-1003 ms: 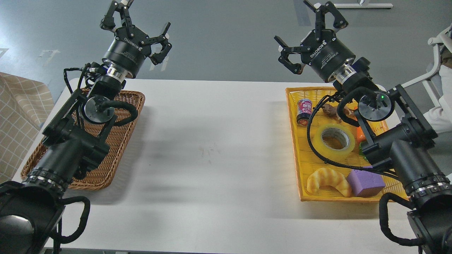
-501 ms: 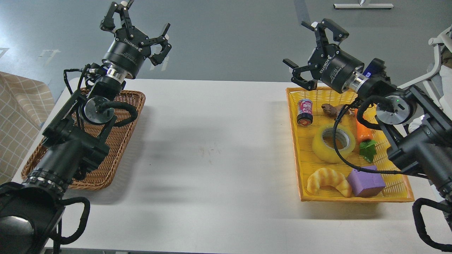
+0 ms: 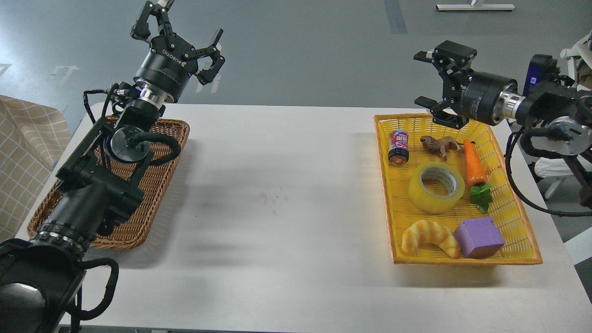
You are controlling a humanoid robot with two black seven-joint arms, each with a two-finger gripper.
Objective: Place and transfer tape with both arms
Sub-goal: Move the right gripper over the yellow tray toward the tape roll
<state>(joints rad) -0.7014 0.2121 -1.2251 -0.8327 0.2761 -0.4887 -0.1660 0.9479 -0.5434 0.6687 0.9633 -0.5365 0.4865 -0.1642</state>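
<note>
Right claw, spread open and empty, hangs above the yellow basket's far rim; tape lies flat nearer the robot.

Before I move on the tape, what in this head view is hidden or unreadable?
- Brown wicker basket: its left part is hidden behind the left arm.
- Small red-labelled can in the yellow plastic basket: label print too small to read.
- Right gripper: seen side-on, open; its arm is cut off by the right edge.
</note>
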